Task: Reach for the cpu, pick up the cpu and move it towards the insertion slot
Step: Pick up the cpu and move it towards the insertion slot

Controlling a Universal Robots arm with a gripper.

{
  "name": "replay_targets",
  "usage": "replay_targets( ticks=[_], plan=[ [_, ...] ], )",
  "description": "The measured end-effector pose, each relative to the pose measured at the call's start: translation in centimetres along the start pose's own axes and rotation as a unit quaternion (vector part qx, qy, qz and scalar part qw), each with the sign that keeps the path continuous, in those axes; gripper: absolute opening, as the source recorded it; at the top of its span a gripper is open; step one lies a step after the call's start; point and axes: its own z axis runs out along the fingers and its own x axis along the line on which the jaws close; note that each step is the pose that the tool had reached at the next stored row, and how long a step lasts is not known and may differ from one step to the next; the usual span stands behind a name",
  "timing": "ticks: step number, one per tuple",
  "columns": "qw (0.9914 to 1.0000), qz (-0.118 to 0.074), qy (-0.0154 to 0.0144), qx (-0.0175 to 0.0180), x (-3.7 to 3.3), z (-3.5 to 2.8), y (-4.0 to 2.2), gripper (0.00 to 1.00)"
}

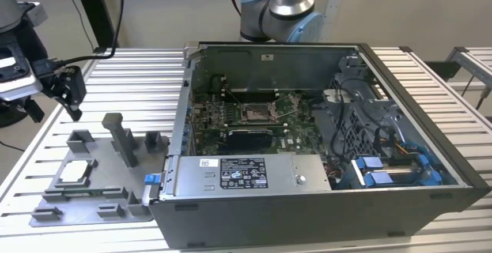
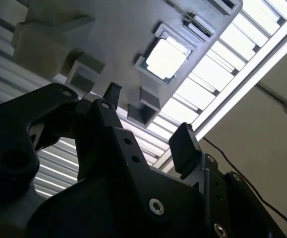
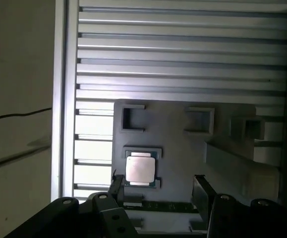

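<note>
Sitting flat in its shallow square nest, silvery face up, the cpu is on the grey fixture plate, toward the exterior view's left and well apart from the computer case; nothing touches it; in the second wrist view the cpu shows as a pale square with the nest's low rim around it. Other grey blocks and an upright post stand on the same plate, none of them leaning on the chip.

Above the plate hangs the pincer, its jaws spread wide and holding nothing; in both wrist views its two black fingers point down at the plate, and the cpu lies beyond their tips, nearer one finger than the other; I'd say the pincer is neither centred over the chip nor low enough to close on it.

The plate lies on the slatted aluminium desk; the case sits open beside it, and inside, on the green motherboard, the insertion slot shows its shiny frame and dark centre, unoccupied as far as I can tell.

To my eye the job is in its opening stage: the reach is only partly made; no grasp; the lift and the carry across to the slot are both left to do.
</note>
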Motion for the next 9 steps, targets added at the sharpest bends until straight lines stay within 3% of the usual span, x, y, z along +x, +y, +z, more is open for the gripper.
replay_targets(
  ticks=[6,9],
  plan=[
    [1.00000,0.000,0.0000,0.0000,-0.01,0.75,-0.05,1.00],
    [1.00000,0.000,0.0000,0.0000,0.08,1.48,-0.07,1.00]
  ],
)
